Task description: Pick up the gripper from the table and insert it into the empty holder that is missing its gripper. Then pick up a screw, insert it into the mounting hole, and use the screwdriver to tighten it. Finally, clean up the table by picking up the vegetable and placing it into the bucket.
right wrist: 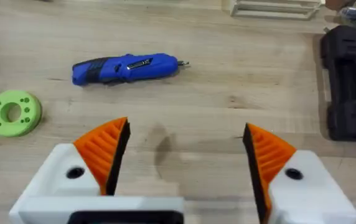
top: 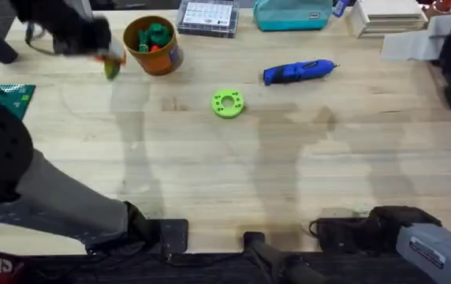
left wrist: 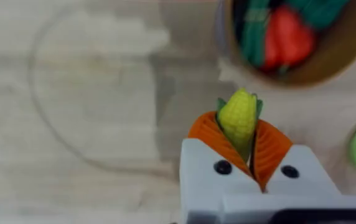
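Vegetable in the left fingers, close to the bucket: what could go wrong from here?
1. The vegetable is pinched at its lower end between the left gripper's orange pads, most of it sticking out, so it may pivot or slip.
2. In the left wrist view it sits short of the bucket rim; released now, it would likely land on the table.
3. The bucket already holds toys, so it could bounce out.

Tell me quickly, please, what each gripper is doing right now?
Left gripper: jaws shut on the vegetable, just beside the bucket.
Right gripper: jaws open, holding nothing, above the table.
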